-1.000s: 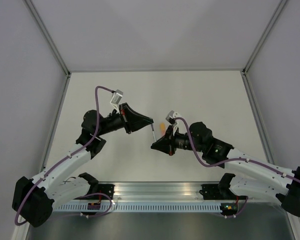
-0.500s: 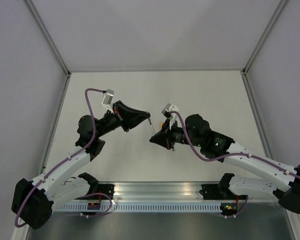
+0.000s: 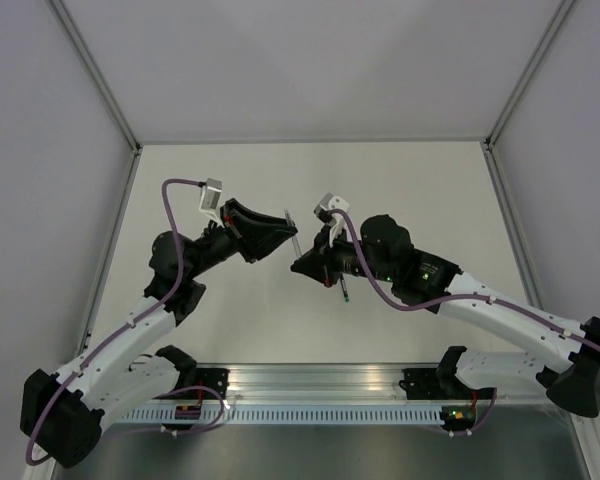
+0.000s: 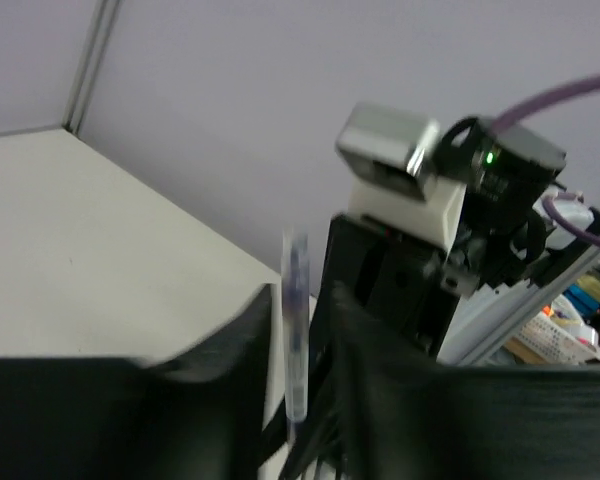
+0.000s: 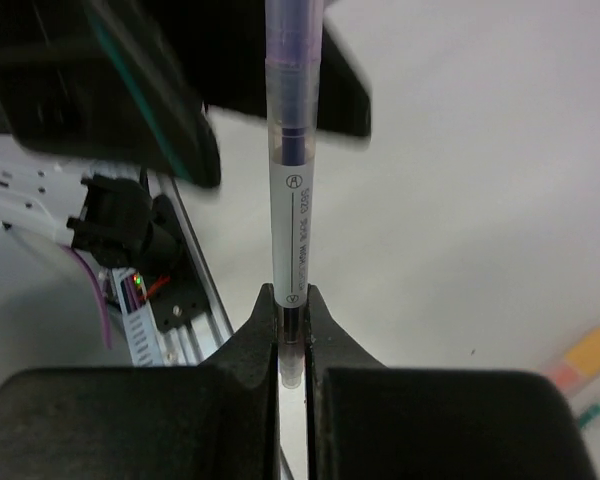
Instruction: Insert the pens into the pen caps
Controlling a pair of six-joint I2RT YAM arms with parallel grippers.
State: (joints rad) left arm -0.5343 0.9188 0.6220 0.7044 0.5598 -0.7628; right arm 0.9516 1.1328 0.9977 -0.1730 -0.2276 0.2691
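Observation:
A white-barrelled pen stands up from my right gripper, which is shut on its lower end. A translucent purple pen cap sits over the pen's upper end. In the left wrist view the same capped pen runs between the fingers of my left gripper, with a gap on each side, so it is open. From above, the left gripper and right gripper face each other mid-table, the pen between them. A dark green pen lies on the table beside the right gripper.
Orange, pink and green pieces lie on the table at the right wrist view's lower right edge. The aluminium rail with both arm bases runs along the near edge. Grey walls close off the white table.
The left gripper's jaws have parted from around the pen's cap end. Both grippers and the pen have shifted up and to the left in the top view.

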